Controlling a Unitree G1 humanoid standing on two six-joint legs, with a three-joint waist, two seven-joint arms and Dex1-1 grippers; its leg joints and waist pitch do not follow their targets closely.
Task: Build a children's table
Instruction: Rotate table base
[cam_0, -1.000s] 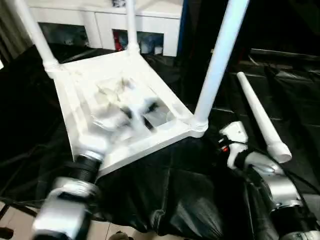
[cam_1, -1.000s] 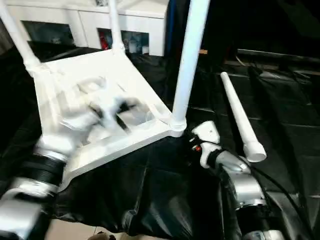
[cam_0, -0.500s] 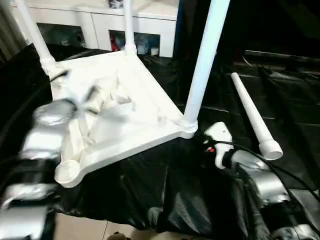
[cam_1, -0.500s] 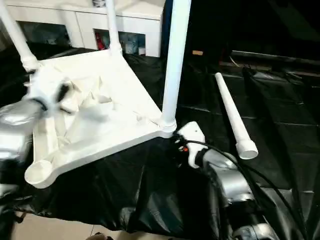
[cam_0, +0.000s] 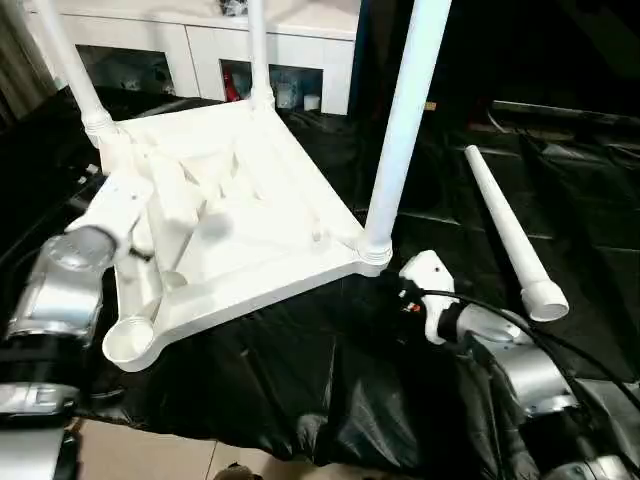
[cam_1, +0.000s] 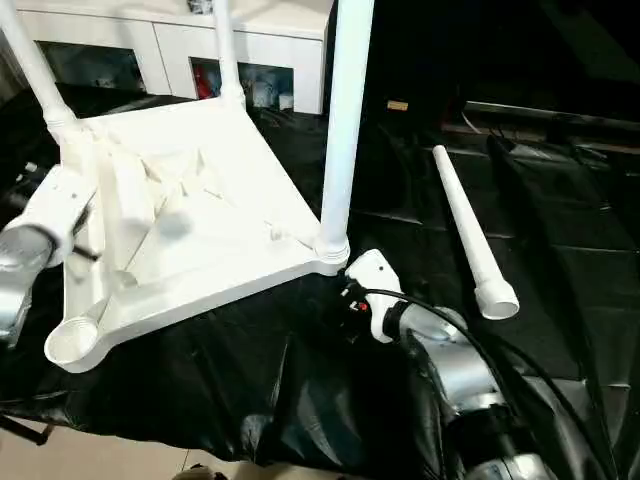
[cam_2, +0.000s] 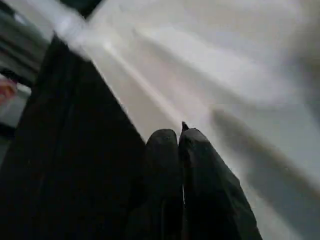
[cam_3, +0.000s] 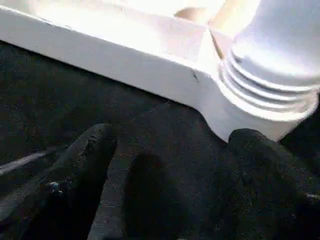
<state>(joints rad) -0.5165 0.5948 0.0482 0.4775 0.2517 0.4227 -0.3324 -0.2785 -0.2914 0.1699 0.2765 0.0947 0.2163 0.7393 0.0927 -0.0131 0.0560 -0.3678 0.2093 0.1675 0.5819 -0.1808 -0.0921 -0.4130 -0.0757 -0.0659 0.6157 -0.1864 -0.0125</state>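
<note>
The children's table (cam_0: 240, 215) lies upside down on the black-covered work table. Three white legs stand up from its corners: two at the back and one (cam_0: 405, 120) at the near right. The near left corner socket (cam_0: 128, 340) is an empty ring. A loose white leg (cam_0: 505, 235) lies on the cloth to the right. My left arm (cam_0: 60, 290) reaches in at the tabletop's left edge, and my left gripper (cam_2: 179, 137) is shut on nothing beside the white rim. My right gripper (cam_3: 170, 145) is open, low on the cloth just in front of the near right corner socket (cam_3: 270, 75).
A white cabinet (cam_0: 200, 50) stands behind the work table. The black cloth (cam_0: 330, 400) hangs over the front edge, with pale floor (cam_0: 150, 450) below at the left. A black cable (cam_0: 560, 345) runs along my right forearm.
My left arm has pulled back from over the middle of the upturned tabletop to its left edge. The view has shifted a little. My right gripper stays open by the near right corner.
</note>
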